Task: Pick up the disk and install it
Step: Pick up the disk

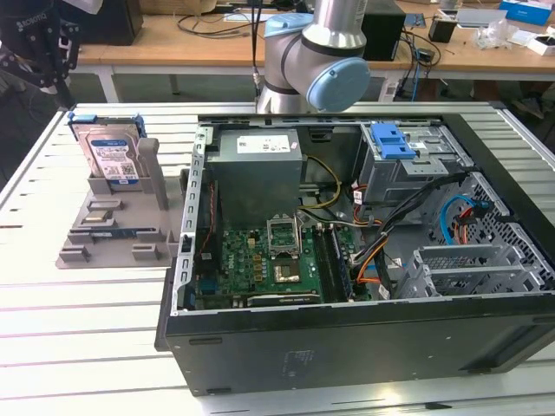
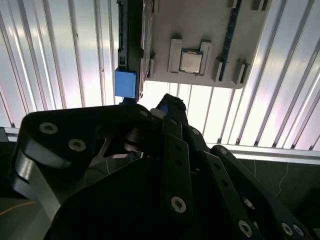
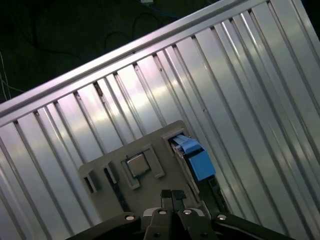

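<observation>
While the disk (image 1: 108, 152) is standing on edge in its grey holder (image 1: 113, 234) near the table's (image 1: 52, 329) edge on the exterior view's left, the gripper (image 3: 172, 194) is hanging above, closed and empty, just beside the disk's long top edge.

One pincer (image 3: 172, 196) faces one disk (image 1: 108, 147), one grey holder (image 1: 113, 227) and one chip (image 3: 136, 165), with one open computer case (image 1: 347, 347) nearby.

Electronics lab: opened computer case (image 1: 347, 351), cable-strewn workbench (image 1: 165, 43) behind.
</observation>
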{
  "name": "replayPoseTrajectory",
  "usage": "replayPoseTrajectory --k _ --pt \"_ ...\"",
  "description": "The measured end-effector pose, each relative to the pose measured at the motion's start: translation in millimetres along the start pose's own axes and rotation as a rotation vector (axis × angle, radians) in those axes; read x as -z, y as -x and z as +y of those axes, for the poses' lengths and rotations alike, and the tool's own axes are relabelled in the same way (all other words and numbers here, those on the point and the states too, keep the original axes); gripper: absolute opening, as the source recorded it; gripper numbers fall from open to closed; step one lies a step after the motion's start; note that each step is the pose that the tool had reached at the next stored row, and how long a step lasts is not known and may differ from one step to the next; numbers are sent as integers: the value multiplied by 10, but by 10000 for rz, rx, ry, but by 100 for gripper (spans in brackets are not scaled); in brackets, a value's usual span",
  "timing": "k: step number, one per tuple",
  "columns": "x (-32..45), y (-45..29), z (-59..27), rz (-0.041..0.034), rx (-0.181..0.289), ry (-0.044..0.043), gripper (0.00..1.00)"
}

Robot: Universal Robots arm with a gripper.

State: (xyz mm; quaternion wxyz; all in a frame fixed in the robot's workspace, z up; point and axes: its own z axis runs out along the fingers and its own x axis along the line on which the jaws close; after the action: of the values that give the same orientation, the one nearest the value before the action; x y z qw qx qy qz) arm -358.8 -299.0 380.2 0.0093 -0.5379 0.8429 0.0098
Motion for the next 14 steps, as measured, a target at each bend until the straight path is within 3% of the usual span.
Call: replayPoseTrajectory --k 14 --pt "0 0 0 10 1481 39 11"
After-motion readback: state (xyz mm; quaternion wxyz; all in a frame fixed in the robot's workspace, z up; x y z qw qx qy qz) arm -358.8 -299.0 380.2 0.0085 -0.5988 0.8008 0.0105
